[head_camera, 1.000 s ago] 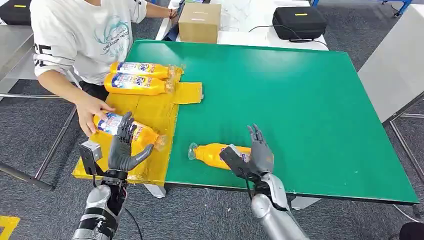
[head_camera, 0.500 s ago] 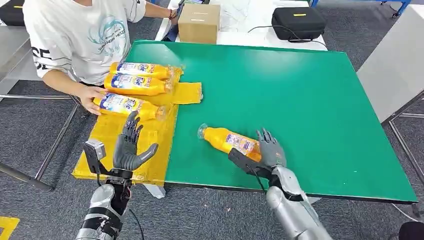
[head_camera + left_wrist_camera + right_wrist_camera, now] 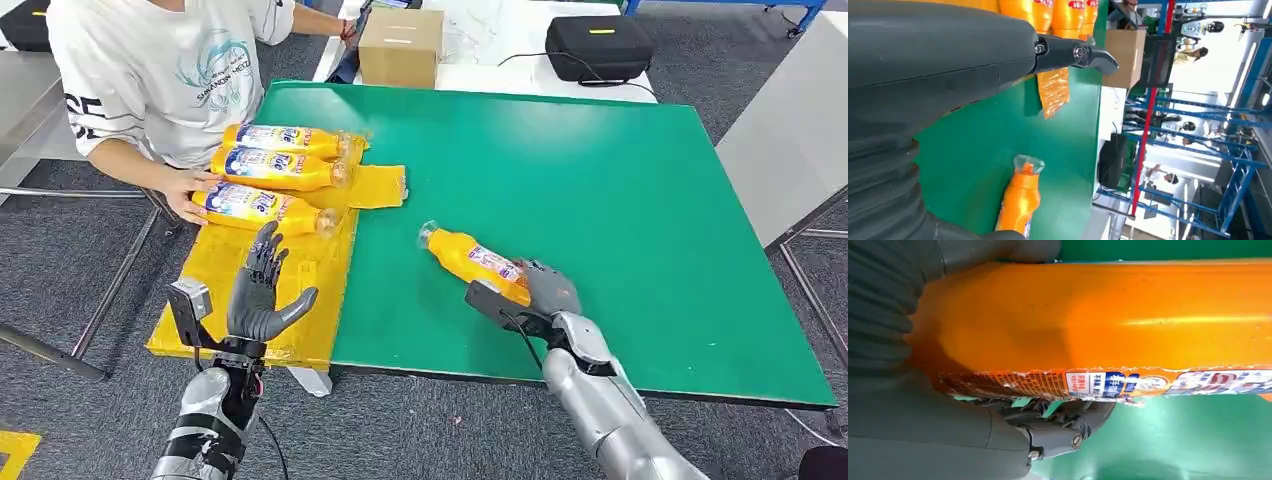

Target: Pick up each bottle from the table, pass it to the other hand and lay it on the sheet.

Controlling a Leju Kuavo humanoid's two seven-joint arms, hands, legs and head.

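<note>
Orange bottle in right hand, cap pointing far-left.

Even, bright overhead light fills the head view, with soft sheen on the green table and only faint shadows beneath things. The left wrist view blows out to white at its far background. In the right wrist view a glare streak runs along the orange bottle, slightly soft at close range.
</note>
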